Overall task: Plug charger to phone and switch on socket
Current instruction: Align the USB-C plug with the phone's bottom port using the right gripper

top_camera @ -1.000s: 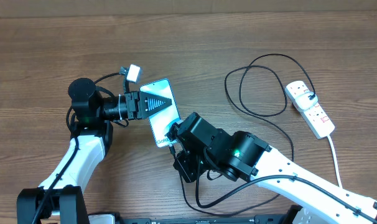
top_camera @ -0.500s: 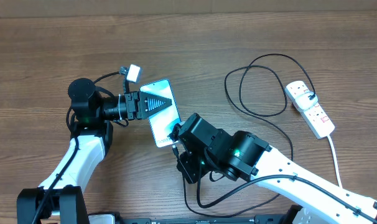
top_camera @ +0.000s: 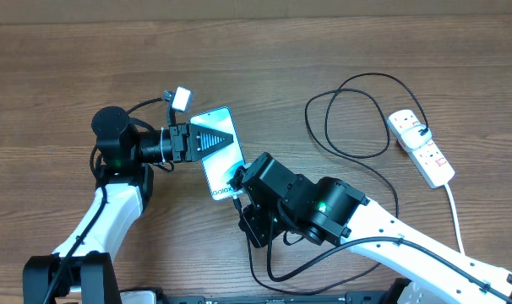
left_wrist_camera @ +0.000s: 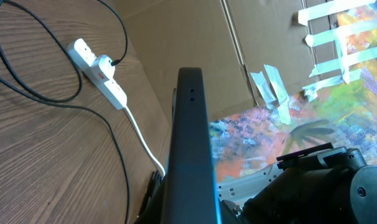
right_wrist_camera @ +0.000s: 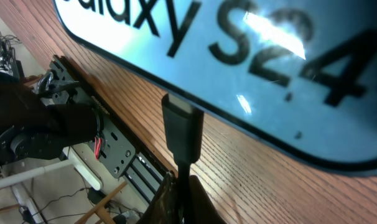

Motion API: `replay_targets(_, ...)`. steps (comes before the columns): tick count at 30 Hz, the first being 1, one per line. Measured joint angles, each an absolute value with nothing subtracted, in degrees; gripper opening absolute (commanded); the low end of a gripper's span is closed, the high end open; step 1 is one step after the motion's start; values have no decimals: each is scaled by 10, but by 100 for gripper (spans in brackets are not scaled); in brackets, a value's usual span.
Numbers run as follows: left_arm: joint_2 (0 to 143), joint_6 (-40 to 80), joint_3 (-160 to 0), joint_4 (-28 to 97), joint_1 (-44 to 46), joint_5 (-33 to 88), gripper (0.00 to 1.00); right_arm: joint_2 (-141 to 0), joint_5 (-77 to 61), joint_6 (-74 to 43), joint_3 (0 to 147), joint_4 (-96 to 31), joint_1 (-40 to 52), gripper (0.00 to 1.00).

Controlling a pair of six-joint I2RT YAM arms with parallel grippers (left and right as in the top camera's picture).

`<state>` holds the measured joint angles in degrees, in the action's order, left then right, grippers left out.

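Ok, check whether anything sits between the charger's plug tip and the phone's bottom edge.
Nothing visible does. In the right wrist view the plug tip meets the bottom edge of the phone, with only bare table beside it. Whether it is fully seated cannot be told.

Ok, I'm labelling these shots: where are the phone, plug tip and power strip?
phone [top_camera: 223, 168]: overhead view, on the blue screen.
plug tip [right_wrist_camera: 183, 127]: right wrist view, on the black plug body.
power strip [top_camera: 430, 157]: overhead view, on the white casing.
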<state>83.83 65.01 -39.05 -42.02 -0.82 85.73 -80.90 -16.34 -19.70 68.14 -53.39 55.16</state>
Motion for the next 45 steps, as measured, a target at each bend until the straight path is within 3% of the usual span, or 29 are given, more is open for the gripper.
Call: replay_targets(45,838,613,-390,-420,-8,864,4,-809,-178,-199,681,-526,552,4)
